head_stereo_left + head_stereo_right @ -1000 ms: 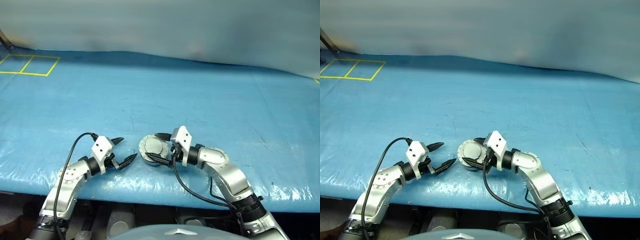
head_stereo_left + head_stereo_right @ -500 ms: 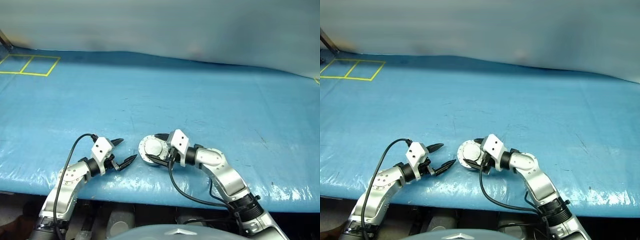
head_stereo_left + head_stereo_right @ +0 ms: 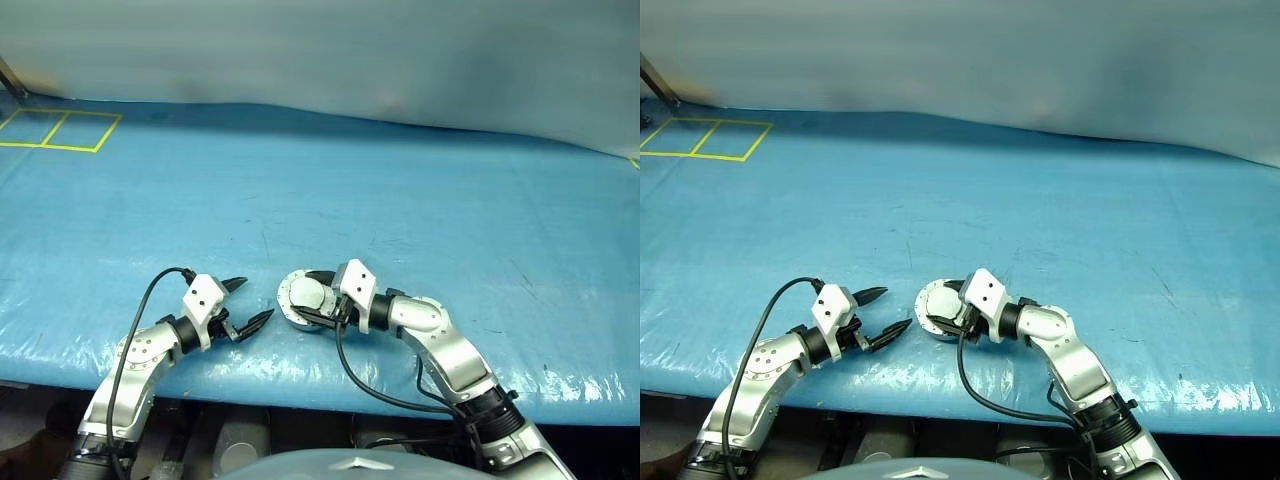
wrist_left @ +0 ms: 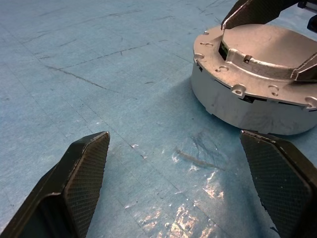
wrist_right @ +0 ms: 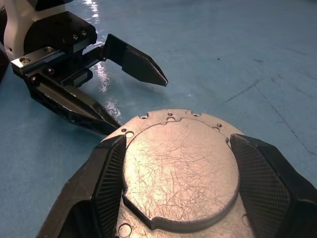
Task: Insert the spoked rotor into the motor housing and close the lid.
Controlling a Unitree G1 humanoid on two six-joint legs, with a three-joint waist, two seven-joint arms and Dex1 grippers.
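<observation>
The motor housing (image 4: 257,106) is a low round cup of pale, matt grey metal with a smooth side wall. The lid (image 5: 181,171) lies shut on top of it: a flat silver disc, finely scratched, with a raised round centre and small screw holes along its lobed rim. It stands on the counter (image 3: 420,210), a blue sheet with a wrinkled, glossy surface, close to the near edge and about midway along it. The right gripper (image 5: 173,183) straddles the lid, its 2 black cross-hatched jaws apart, 1 at each side of the raised disc and close against it. The left gripper (image 3: 243,303) sits just beside the housing, jaws wide apart and holding nothing.
</observation>
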